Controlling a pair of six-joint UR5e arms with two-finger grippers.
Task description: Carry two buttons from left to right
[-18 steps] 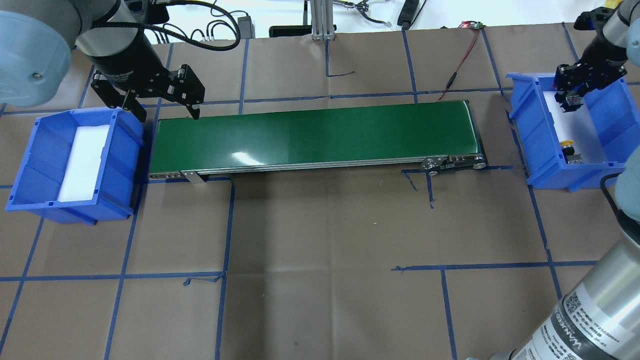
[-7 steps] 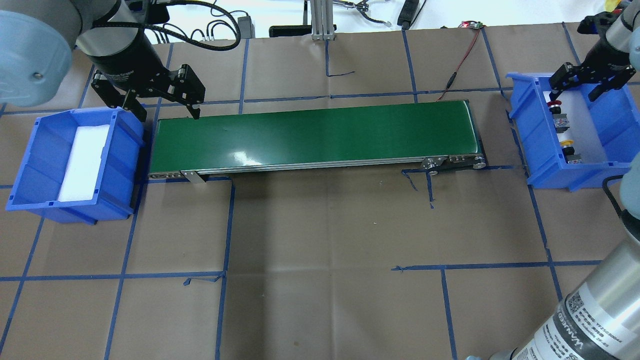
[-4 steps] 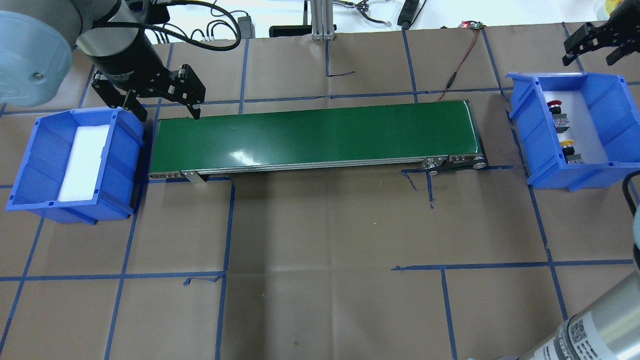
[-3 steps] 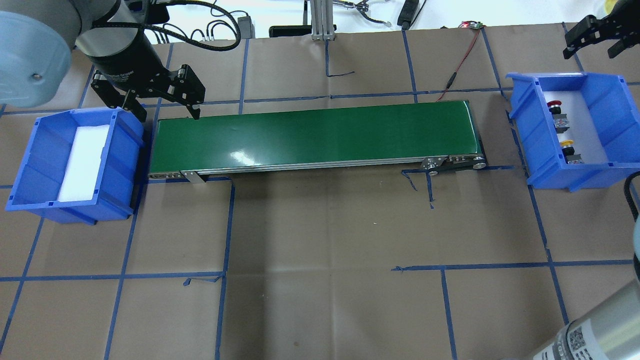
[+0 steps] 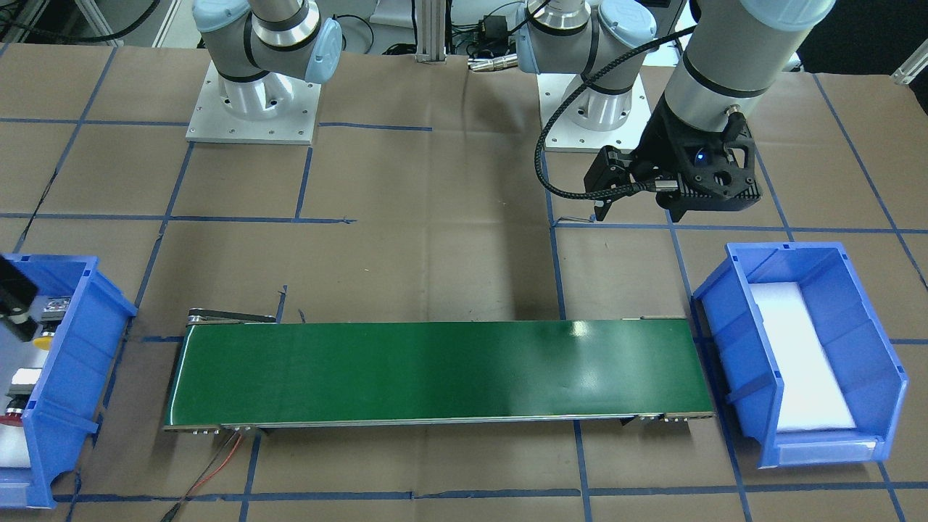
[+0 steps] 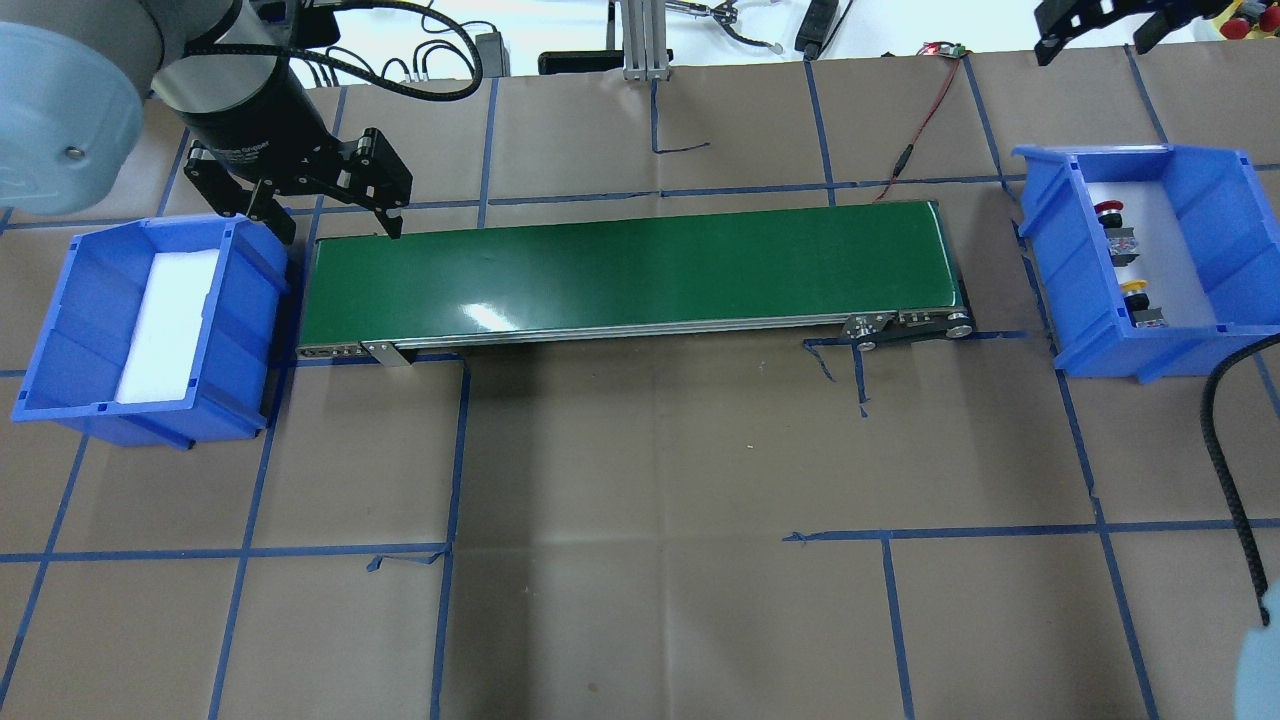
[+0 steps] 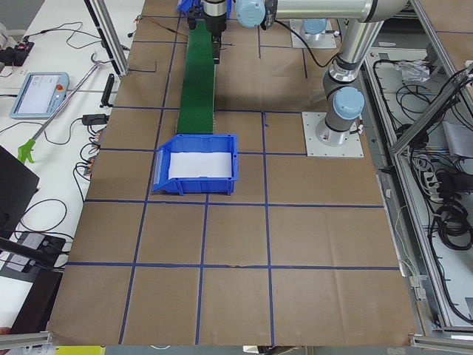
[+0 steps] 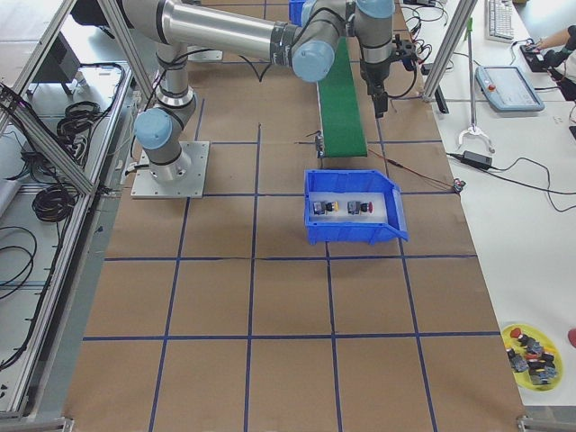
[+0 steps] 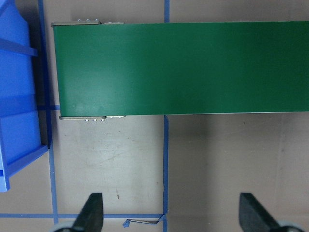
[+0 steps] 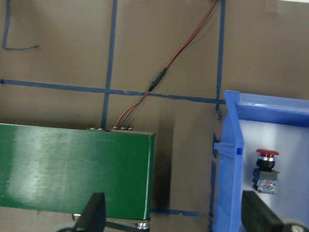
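The red button (image 6: 1107,209) and the yellow button (image 6: 1134,288) lie apart inside the right blue bin (image 6: 1225,200), with the right hand (image 6: 1092,25) spread empty beyond it and the left hand (image 6: 338,230) spread empty at the green belt (image 6: 620,270)'s left end.

Right tool (image 6: 1092,24) (jaws apart) left red button (image 6: 1107,209) in bin (image 6: 1090,151) and withdrew

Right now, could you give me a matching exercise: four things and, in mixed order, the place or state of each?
Things:
1 red button
2 yellow button
3 left tool
4 left bin

States:
A holds only white foam
B in the right bin, farther from the robot
C open, empty
D in the right bin, nearer the robot

Pairs: 1-B; 2-D; 3-C; 4-A
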